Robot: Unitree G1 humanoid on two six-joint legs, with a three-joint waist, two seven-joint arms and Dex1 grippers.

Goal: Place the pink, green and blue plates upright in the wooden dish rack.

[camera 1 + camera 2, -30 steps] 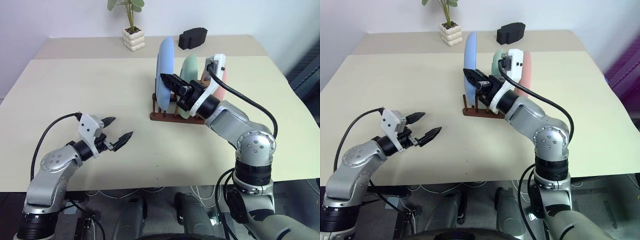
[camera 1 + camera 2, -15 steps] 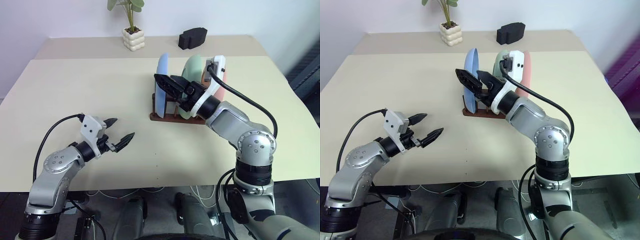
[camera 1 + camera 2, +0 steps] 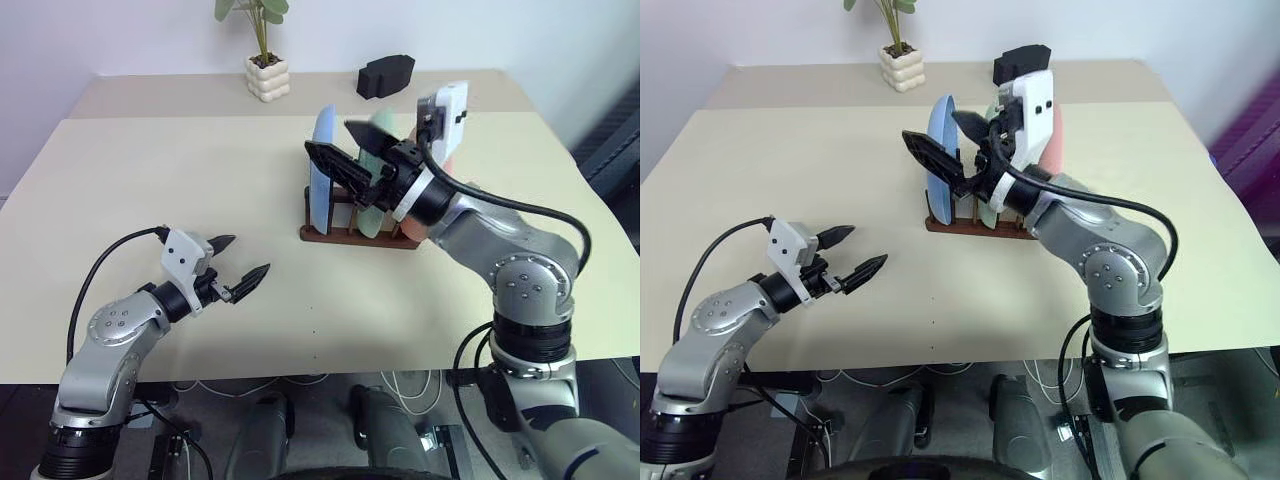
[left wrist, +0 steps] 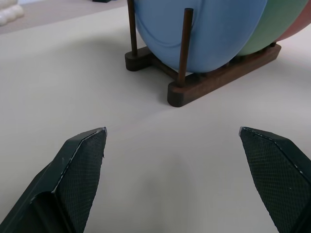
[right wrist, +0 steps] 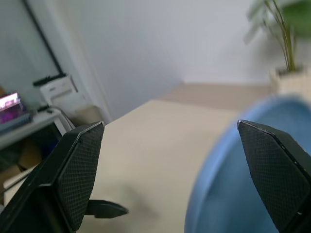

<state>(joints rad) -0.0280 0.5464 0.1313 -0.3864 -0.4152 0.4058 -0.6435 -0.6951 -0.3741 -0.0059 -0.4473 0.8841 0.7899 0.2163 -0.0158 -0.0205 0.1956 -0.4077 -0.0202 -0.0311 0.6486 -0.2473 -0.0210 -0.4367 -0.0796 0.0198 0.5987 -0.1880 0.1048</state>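
With all three plates standing in the rack, we are finishing: both claws (left, right) gaping empty, needing only withdrawal.

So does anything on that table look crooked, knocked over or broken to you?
Only slightly. The blue plate stands in the wooden dish rack but tilts a bit, its top leaning toward the green plate and pink plate behind it. Nothing is spilled or damaged. The right tool is open beside the blue plate.
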